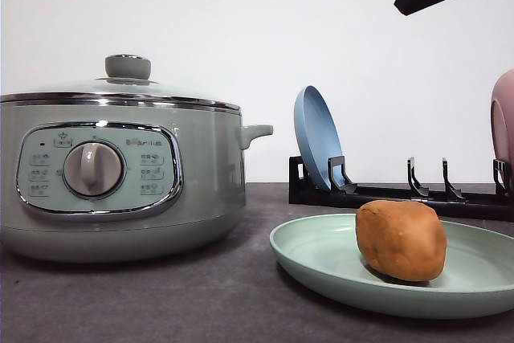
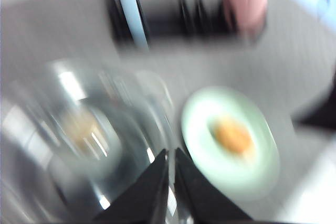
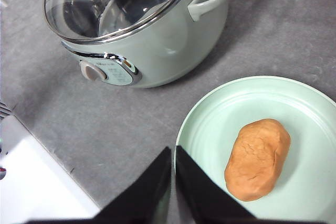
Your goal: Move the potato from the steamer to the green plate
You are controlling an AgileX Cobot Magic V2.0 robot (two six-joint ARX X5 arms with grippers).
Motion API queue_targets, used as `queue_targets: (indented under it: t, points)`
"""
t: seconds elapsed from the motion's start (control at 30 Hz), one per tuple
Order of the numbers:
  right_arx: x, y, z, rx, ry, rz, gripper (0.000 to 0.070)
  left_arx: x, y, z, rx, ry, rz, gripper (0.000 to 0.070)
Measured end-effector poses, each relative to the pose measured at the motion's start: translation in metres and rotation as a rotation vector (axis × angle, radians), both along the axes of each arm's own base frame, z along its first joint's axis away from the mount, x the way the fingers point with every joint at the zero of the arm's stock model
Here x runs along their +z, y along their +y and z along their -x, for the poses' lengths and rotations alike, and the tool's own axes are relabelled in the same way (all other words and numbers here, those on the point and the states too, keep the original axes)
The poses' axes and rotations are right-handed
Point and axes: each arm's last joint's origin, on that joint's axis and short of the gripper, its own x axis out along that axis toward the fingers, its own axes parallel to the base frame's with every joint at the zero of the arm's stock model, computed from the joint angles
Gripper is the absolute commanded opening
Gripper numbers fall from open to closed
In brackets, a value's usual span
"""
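Potato (image 3: 258,158) lies lengthwise on green plate (image 3: 220,124); both end effectors' fingers pressed together, empty

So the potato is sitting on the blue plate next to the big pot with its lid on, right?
Not quite. The potato sits on the green plate, as the front view shows. The blue plate stands upright in the rack behind. The steamer beside it does have its lid on.

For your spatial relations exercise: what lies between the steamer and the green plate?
Only bare grey table between steamer and green plate, seen in the right wrist view.
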Motion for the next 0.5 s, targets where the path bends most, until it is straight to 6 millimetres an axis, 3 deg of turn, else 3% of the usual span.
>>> queue_targets:
  t: [0.13, 0.23, 0.37, 0.5]
  points:
    - [0.000, 0.000, 0.000, 0.000, 0.000, 0.000, 0.0001, 0.015, 0.022, 0.023, 0.095, -0.271, 0.070, 0.0010]
    - [0.000, 0.000, 0.000, 0.000, 0.000, 0.000, 0.0001, 0.011, 0.036, 0.039, 0.181, -0.440, 0.092, 0.0010]
    - [0.000, 0.000, 0.000, 0.000, 0.000, 0.000, 0.0001, -0.012, 0.050, 0.058, 0.340, -0.611, 0.089, 0.0010]
    - [0.000, 0.000, 0.000, 0.000, 0.000, 0.000, 0.0001, -0.051, 0.058, 0.072, 0.492, -0.687, 0.073, 0.0010]
